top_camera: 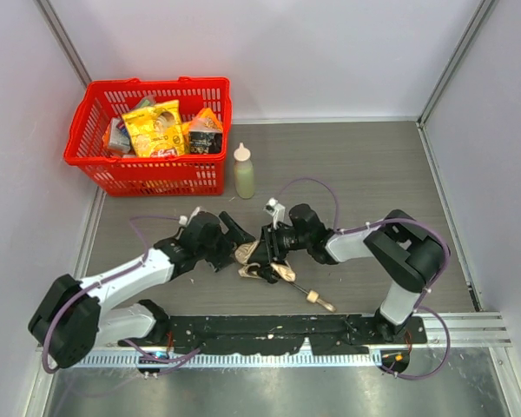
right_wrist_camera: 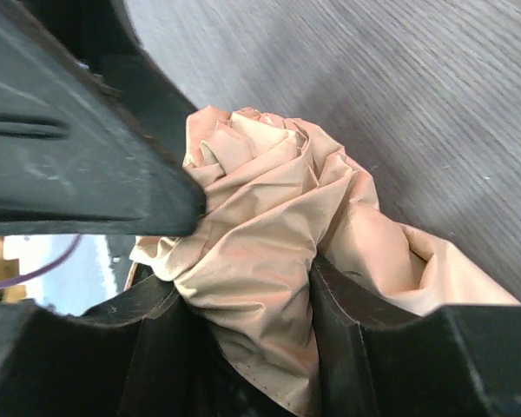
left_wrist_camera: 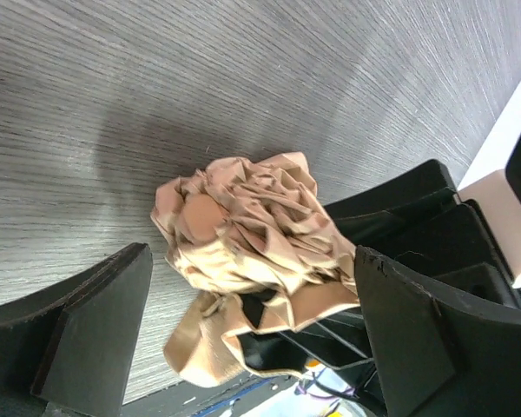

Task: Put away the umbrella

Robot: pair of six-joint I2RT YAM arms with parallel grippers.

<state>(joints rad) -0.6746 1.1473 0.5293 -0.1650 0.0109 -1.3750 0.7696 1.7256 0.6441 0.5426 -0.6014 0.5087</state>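
Umbrella (top_camera: 262, 263) mid-counter (top_camera: 356, 165), between arms, canopy bunched, knob toward near edge. Right jaws pinching canopy fabric. Left jaws spread, flanking bundle, not gripping. Step, likely: gathering canopy. Next: left jaws close on loose folds, squeeze bundle tight against shaft.

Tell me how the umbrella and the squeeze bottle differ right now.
The umbrella lies down in a crumpled beige bundle; the squeeze bottle stands upright, smooth and pale green. The right gripper pinches the umbrella's fabric, with the left gripper open around it; the bottle stands untouched beside the red basket. Both rest on the table.
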